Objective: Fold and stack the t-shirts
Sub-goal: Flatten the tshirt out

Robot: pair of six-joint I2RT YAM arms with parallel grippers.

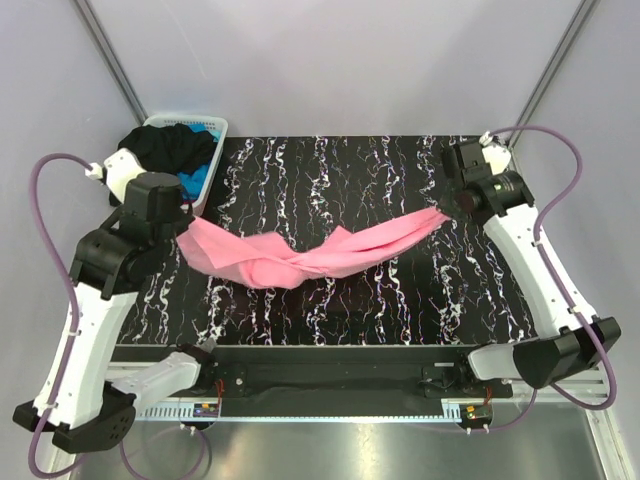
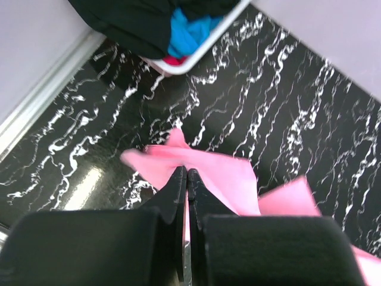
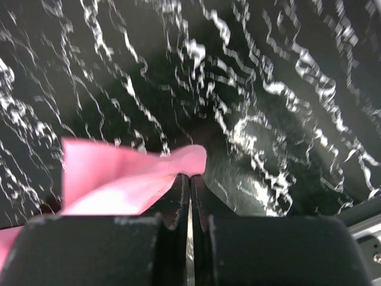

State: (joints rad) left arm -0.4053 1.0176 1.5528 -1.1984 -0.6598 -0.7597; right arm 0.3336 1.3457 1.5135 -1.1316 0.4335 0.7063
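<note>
Both ends of the pink t-shirt (image 1: 310,255) are held, the cloth stretched across the marbled table (image 1: 400,300) (top view); black t-shirt (image 1: 170,148) and blue t-shirt (image 1: 197,178) lie in the white basket (image 1: 218,128). Left wrist: left gripper (image 2: 186,176) pinches pink cloth. Right wrist: right gripper (image 3: 190,177) clamps the opposite end.
</note>
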